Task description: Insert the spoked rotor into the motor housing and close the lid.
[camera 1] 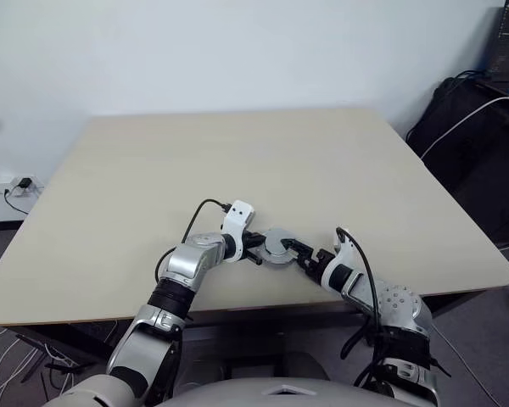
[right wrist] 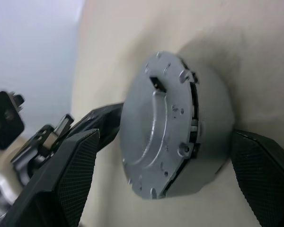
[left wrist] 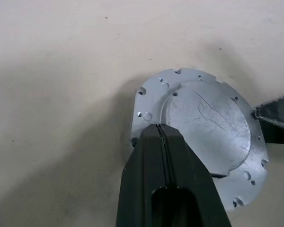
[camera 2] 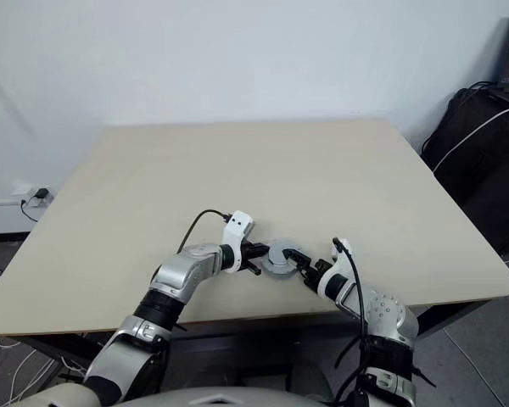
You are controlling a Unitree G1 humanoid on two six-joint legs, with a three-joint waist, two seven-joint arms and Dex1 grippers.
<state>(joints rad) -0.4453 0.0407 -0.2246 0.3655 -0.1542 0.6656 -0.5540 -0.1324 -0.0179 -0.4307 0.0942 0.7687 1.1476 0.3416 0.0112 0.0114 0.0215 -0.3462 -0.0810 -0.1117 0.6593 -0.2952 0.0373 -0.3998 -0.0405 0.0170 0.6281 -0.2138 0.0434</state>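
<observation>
The lid (left wrist: 206, 127) sits smooth face up near the table's (camera 1: 237, 161) front edge, seemingly atop the motor housing (right wrist: 206, 142). Left gripper (left wrist: 161, 130), fingers pressed together, rests on its rim. Right gripper (right wrist: 173, 179) has fingers spread wide, straddling the stack. No readable markings.

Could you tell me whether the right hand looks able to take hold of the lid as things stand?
Probably yes: the right hand is open, its fingers either side of the lid, nothing between them.
</observation>
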